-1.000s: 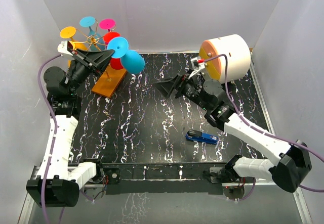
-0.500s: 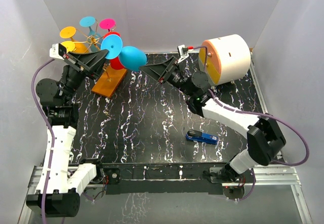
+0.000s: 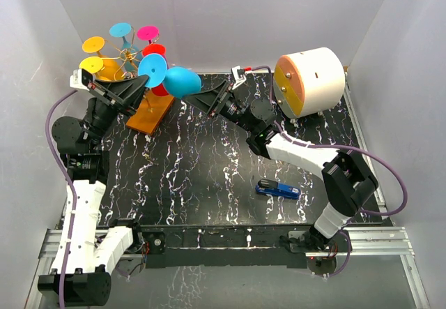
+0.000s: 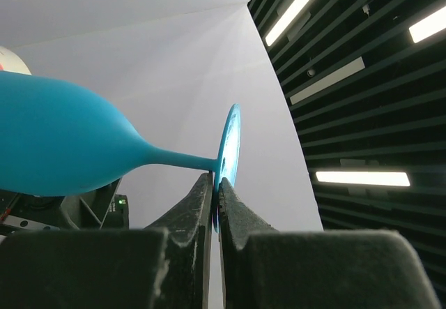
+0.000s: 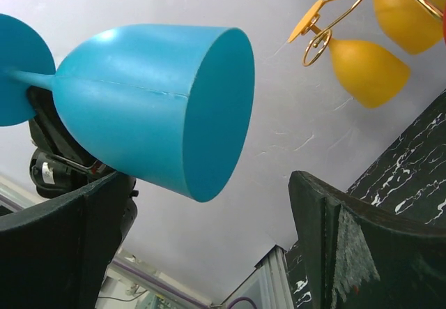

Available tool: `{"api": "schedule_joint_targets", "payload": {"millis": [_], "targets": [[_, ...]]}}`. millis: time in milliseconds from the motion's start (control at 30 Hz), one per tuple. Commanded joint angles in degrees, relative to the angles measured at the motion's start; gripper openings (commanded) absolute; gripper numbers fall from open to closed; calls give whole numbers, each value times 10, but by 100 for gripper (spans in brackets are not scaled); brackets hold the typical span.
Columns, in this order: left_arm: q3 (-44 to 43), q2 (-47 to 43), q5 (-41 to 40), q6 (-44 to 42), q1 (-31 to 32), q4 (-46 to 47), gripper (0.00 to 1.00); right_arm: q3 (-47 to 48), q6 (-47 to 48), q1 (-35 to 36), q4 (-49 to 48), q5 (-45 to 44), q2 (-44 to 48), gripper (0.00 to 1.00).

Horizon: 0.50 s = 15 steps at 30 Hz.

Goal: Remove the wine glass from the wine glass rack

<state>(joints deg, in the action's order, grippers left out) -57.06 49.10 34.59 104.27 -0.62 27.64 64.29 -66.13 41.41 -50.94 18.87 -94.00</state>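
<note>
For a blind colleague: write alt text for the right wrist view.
A blue wine glass is held sideways, mouth toward the open right end effector. Two yellow glasses hang from the gold rack, upper right.

Middle tabletop (image 3: 202, 176) open; obstacles are wine glass rack (image 3: 148, 116) (far left), airborne wine glass (image 3: 182, 81) beside it, drum (image 3: 317, 79) far right, stapler (image 3: 277, 189) near right.

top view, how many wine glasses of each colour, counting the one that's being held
yellow glasses: 2
light blue glasses: 2, counting the held glass in the left gripper
pink glass: 1
red glass: 1
total: 6 glasses
</note>
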Motion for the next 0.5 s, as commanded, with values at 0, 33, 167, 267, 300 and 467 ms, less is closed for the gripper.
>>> {"api": "schedule_joint_targets", "payload": {"millis": [0, 33, 167, 267, 300, 467], "targets": [[-3, -5, 12, 2, 1, 27, 0, 23, -1, 1, -34, -3, 45, 98], [-8, -3, 12, -9, 1, 16, 0, 20, -1, 0, -34, -3, 62, 98], [-25, -5, -3, -72, 1, -57, 0, -21, -1, 0, -34, -3, 134, 98], [-18, -6, -13, -87, 1, -73, 0, -58, -1, -7, -34, -3, 176, 98], [-13, -4, -13, -82, 1, -66, 0, -64, -1, -7, -34, -3, 187, 98], [-2, 15, -2, -71, 1, -44, 0, -62, 229, -10, 259, -115, 225, 99]]}}
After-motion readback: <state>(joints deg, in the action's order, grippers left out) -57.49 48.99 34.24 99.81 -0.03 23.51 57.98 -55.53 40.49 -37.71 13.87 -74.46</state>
